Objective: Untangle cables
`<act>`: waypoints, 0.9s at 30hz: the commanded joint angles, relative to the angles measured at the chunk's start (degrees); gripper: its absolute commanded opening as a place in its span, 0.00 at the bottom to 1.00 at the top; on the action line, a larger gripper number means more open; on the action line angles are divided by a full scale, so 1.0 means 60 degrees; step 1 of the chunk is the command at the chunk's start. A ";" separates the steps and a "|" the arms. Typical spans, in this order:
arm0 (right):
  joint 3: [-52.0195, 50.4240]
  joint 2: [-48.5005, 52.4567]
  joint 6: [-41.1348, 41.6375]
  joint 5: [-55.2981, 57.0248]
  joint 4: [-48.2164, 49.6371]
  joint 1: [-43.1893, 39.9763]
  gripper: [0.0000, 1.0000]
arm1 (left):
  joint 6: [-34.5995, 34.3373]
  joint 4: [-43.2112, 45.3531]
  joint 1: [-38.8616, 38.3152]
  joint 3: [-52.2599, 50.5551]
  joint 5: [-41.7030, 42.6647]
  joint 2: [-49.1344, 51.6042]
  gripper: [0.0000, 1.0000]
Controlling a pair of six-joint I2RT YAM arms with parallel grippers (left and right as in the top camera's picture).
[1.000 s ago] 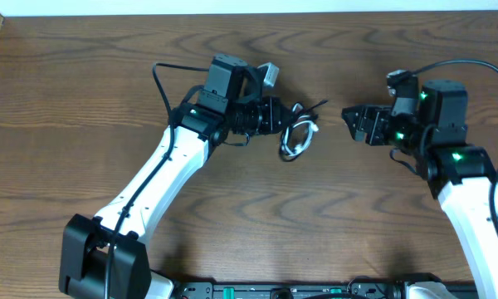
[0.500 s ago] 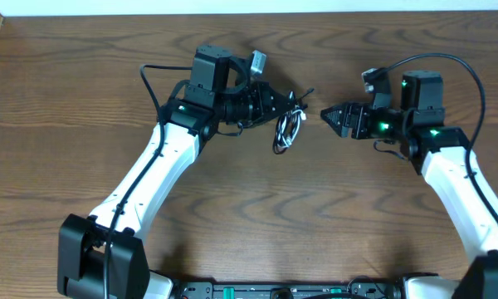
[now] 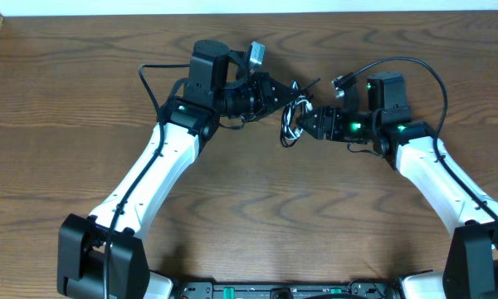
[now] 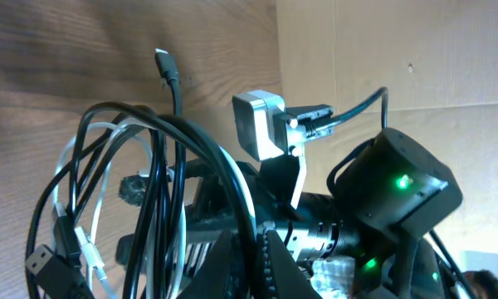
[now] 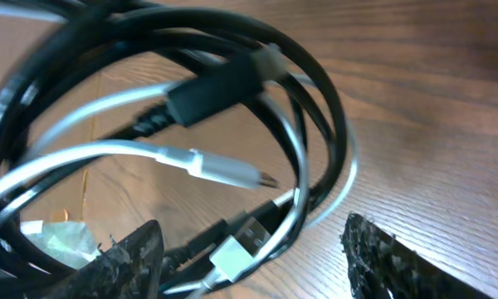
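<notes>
The black and white cables [image 3: 295,116] hang tangled in one bundle above the table's far middle. My left gripper [image 3: 284,98] is shut on a black strand of the bundle; in the left wrist view [image 4: 251,257] the strand runs between the jaws, with the black cable's loops [image 4: 162,199] and the white cable [image 4: 87,241] to their left. My right gripper [image 3: 303,126] is open, its fingers at the bundle's right side. In the right wrist view the jaws [image 5: 253,249] stand wide apart around the black cable's loops [image 5: 224,83], the white cable [image 5: 207,166] and a white USB plug [image 5: 241,241].
The wooden table [image 3: 249,224] ends at a light edge at the back. The left arm [image 3: 162,166] and the right arm [image 3: 432,174] reach in from the front corners. A thick black arm wire [image 3: 398,62] loops over the right wrist.
My right gripper has moved left to the cable bundle and its open fingers now straddle it. My left gripper has lifted the bundle slightly and shifted it a little toward the back.
</notes>
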 commanded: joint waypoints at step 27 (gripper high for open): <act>0.0182 0.1789 0.0554 0.2820 -0.1206 -0.0641 0.49 | -0.3712 0.4251 0.0984 0.0120 0.1723 -0.0066 0.07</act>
